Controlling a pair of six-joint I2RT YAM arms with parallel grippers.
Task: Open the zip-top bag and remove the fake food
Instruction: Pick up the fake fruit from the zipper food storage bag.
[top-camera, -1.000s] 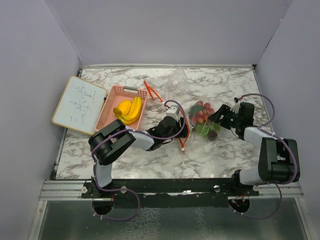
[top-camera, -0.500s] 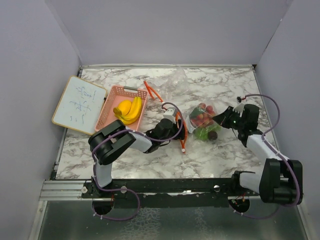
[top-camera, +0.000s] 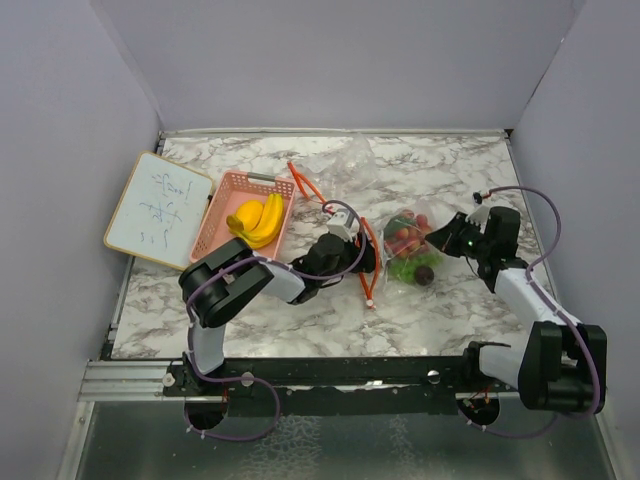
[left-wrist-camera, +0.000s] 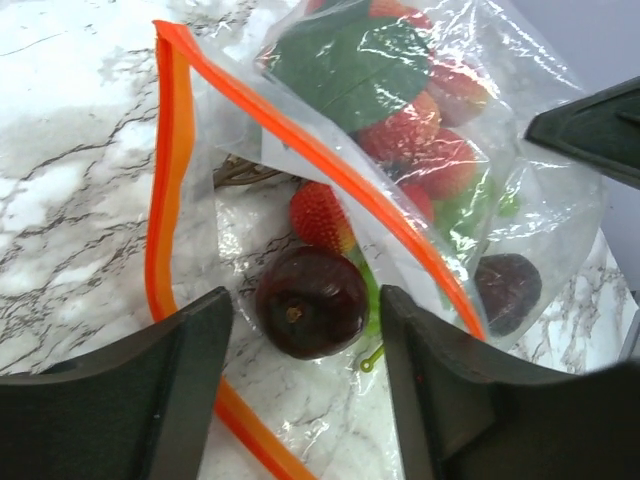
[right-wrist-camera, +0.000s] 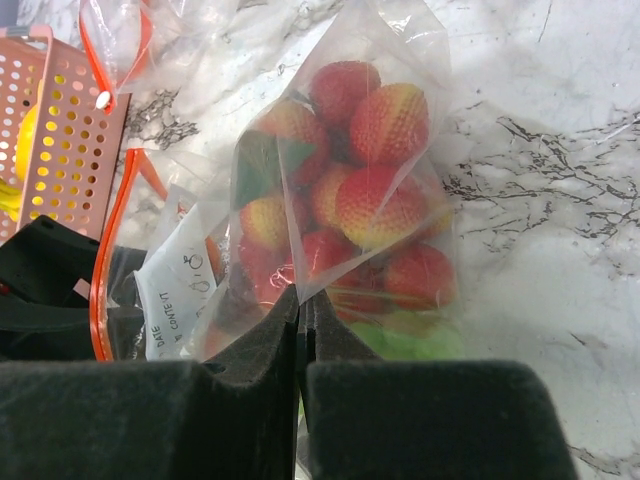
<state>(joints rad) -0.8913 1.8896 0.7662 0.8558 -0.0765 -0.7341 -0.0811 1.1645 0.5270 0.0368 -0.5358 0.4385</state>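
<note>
Top external: veined marble tabletop (top-camera: 420, 310) under zip-top bag (top-camera: 405, 250); lilac walls (top-camera: 330, 60)

zip-top bag (right-wrist-camera: 420, 45) clear crinkly plastic film, glossy, strawberries (right-wrist-camera: 385, 120) dimpled shiny plastic, purple piece (left-wrist-camera: 310, 300) smooth and glossy, bench (right-wrist-camera: 560, 130) polished marble look, my right tool (right-wrist-camera: 300, 315) matt black hard plastic

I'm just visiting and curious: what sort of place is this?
Probably a robot test booth: plain walls box in a marble-look table, bolted-down arms handle a bag of toy fruit, and a whiteboard lies nearby.
</note>
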